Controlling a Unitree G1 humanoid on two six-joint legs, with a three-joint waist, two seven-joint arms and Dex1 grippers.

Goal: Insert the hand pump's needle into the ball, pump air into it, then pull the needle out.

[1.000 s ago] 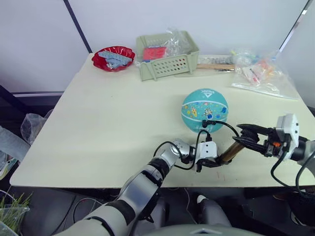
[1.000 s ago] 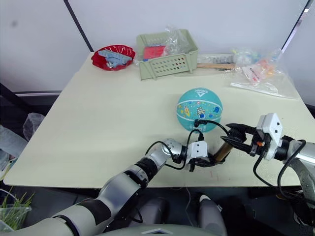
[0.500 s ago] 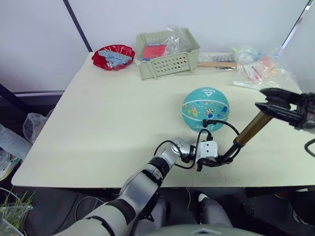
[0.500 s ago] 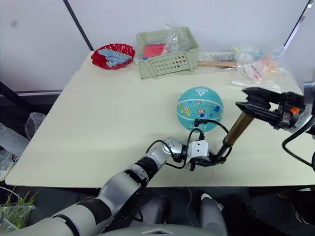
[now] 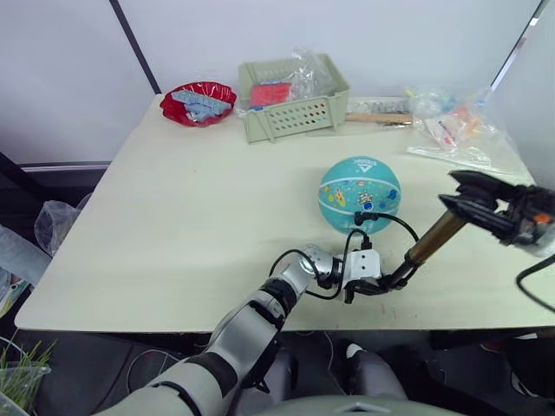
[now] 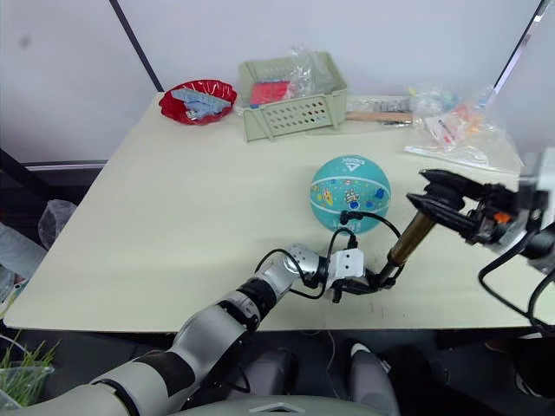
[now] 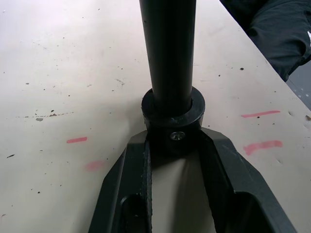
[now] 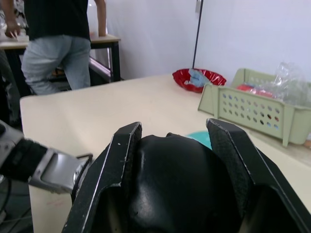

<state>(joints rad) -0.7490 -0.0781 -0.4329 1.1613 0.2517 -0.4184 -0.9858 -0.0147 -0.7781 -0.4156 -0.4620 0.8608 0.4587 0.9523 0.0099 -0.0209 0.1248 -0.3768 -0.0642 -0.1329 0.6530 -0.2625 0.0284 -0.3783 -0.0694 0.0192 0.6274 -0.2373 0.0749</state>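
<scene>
The left gripper (image 7: 174, 145) pinched the hand pump (image 5: 429, 241) at its bottom cap, the right gripper (image 5: 468, 192) squeezed its top (tilted), beside the teal ball (image 5: 360, 193) on the table (image 5: 173, 217).

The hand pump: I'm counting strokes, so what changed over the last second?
The right gripper, shut on the hand pump's top cap, rose and drew the handle out from its low position, then came partway back down. The left gripper stayed clamped on the pump's base at the table edge. The ball and the hose leading to it did not move.
</scene>
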